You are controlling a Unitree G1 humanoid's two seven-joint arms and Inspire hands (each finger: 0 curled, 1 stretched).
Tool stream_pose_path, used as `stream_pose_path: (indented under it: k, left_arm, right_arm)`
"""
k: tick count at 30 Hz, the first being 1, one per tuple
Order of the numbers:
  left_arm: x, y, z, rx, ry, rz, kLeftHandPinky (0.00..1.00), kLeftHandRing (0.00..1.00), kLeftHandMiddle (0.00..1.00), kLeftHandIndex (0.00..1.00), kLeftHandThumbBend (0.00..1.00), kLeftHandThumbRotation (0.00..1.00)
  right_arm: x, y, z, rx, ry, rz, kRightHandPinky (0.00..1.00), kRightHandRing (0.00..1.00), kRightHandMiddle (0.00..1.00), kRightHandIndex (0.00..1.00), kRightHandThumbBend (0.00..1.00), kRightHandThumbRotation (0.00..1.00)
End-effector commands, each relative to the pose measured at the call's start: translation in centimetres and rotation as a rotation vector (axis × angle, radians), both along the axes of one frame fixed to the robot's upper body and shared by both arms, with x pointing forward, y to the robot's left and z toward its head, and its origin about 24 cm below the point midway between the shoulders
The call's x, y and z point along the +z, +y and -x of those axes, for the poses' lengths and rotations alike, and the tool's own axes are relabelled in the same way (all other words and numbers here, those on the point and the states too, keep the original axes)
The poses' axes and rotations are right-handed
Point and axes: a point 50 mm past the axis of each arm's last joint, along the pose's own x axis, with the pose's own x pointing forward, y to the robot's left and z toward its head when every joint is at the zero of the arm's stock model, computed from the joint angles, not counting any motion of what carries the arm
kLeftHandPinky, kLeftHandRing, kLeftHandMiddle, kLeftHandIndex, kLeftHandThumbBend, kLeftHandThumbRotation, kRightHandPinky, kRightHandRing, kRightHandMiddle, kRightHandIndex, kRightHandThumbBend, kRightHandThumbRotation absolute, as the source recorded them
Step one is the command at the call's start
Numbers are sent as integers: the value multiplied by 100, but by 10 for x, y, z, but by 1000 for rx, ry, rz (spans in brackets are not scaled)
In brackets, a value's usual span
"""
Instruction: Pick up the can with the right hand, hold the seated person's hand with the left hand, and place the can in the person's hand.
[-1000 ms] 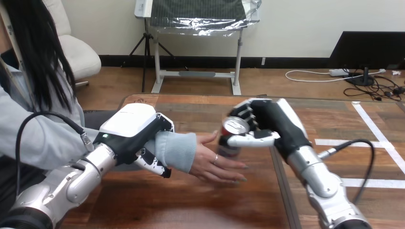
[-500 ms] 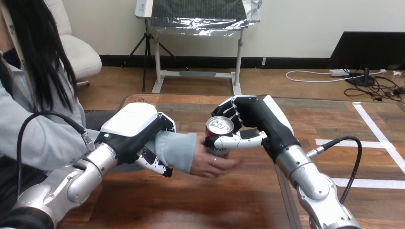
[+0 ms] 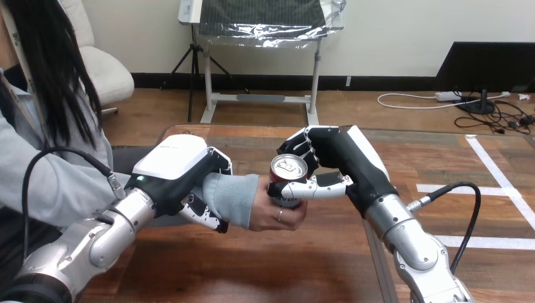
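**Can gripped by both our right hand and the person's hand, mid-table**

Nearest us is the bare wood of the table (image 3: 252, 271). Our two silver forearms come up from the bottom edge, the left forearm (image 3: 94, 243) at the view's left and the right forearm (image 3: 416, 246) at its right.

Our left hand (image 3: 176, 170) sits on the person's wrist (image 3: 230, 197), which is covered by a light blue sleeve. The white shell is on top and the fingers (image 3: 205, 218) wrap under the sleeve. We read this as a closed grasp round the wrist.

The person's hand (image 3: 271, 211) comes out of the cuff toward the table's middle, raised off the wood. Its fingers are curled round the lower part of the can (image 3: 288, 180).

The can is upright with its top visible. It is off the table, between our two hands and just beyond the person's knuckles. The person's hand and our right hand are both on it.

Our right hand (image 3: 347, 161) is clenched on the can. The thumb (image 3: 309, 188) lies across the can's near side, just above the person's fingers. The fingers (image 3: 304, 146) curl round the far side by the rim. We cannot tell whether the thumb touches the person's hand.

Farther right, white tape lines (image 3: 505, 186) lie on the table, well apart from the hands.
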Motion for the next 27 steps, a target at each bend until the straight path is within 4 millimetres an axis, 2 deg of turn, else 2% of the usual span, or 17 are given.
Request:
stream_pose_path:
  k: [1, 17, 27]
  left_arm:
    - [36, -18, -18, -39, -132, 88, 33, 36, 40, 40, 82, 0]
    - [33, -18, -17, -35, -133, 98, 33, 35, 39, 39, 82, 0]
    - [32, -17, -17, -27, -125, 101, 35, 37, 41, 40, 81, 0]
  right_arm:
    - [30, 21, -5, 72, -114, -44, 38, 42, 47, 49, 82, 0]
    - [32, 23, -1, 83, -101, -48, 36, 41, 47, 49, 82, 0]
    - [29, 21, -2, 74, -97, -54, 39, 43, 48, 49, 81, 0]
